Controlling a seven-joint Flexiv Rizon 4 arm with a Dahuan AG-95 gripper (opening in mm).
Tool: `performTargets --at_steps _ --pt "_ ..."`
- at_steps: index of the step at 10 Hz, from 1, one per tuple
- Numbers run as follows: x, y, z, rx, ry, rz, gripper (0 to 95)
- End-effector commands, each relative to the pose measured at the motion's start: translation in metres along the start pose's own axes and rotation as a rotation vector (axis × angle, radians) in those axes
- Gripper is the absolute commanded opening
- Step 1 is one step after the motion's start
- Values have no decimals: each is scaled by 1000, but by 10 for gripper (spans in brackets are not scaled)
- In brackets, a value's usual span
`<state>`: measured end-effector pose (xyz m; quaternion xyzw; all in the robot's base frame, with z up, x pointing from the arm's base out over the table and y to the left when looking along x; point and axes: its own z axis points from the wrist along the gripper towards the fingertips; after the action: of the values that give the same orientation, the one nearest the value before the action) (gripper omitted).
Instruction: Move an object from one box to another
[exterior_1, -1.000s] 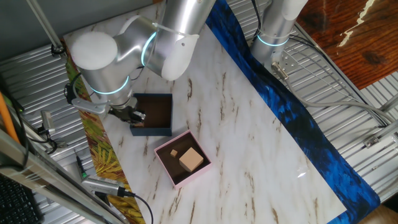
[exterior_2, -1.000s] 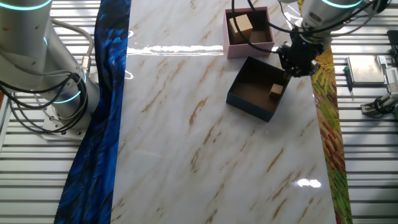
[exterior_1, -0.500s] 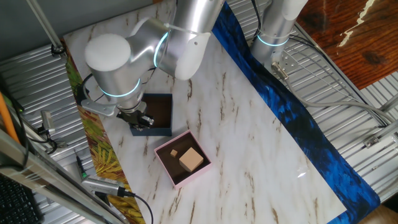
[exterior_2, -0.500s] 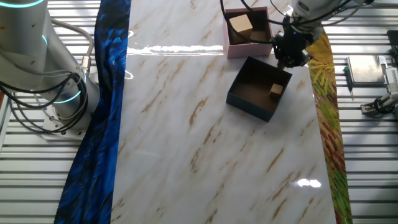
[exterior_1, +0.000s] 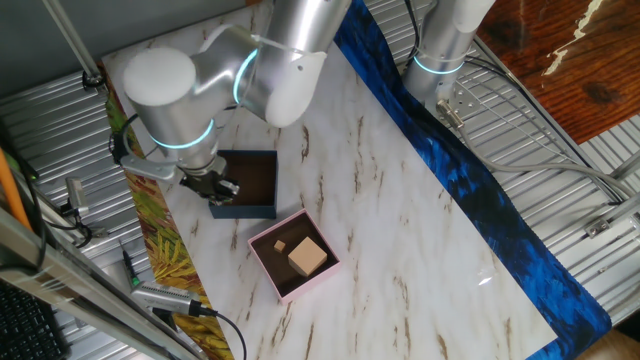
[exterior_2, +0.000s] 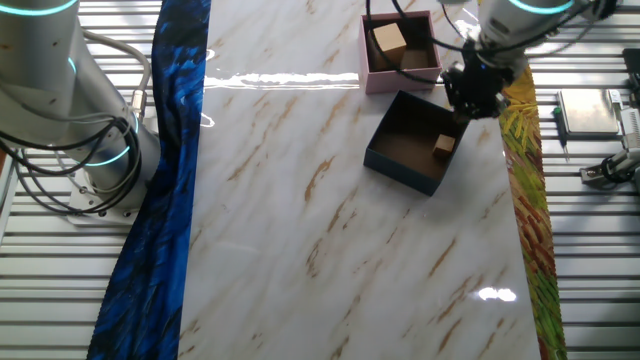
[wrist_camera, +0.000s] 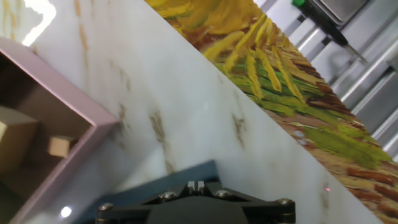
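The dark navy-blue box (exterior_1: 245, 210) (exterior_2: 400, 165) stands on the marble table and holds one small wooden block (exterior_2: 444, 145). The pale pink box (exterior_1: 312, 281) (exterior_2: 400, 80) stands right beside it and holds a larger wooden block (exterior_1: 308, 257) (exterior_2: 388, 38) and a small one (exterior_1: 281, 245). My gripper (exterior_1: 222, 188) (exterior_2: 470, 100) hovers over the navy box's edge on the yellow-cloth side, its fingers shut together with nothing between them. In the hand view the gripper (wrist_camera: 196, 185) points at the navy rim (wrist_camera: 155, 180), with the pink box (wrist_camera: 68, 102) at the left.
A yellow leaf-patterned cloth strip (exterior_1: 150, 240) (exterior_2: 525, 200) (wrist_camera: 280, 81) runs along the table edge by the boxes. A blue cloth (exterior_1: 470, 180) (exterior_2: 165, 150) lines the opposite edge. A second arm's base (exterior_1: 440, 50) (exterior_2: 60, 100) stands beyond it. Tools lie on the metal slats (exterior_2: 590, 110).
My gripper has stayed over the navy box's edge. The blocks and both boxes have not moved.
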<state>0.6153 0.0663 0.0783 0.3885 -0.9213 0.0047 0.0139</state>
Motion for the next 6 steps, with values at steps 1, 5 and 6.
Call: performTargets --at_steps 1,5,6 --pt "7 -6 2 2 0 -16 0" --pt "-2 -7 16 9 -20 -22 0" --pt "-8 -4 16 4 -29 -17 0"
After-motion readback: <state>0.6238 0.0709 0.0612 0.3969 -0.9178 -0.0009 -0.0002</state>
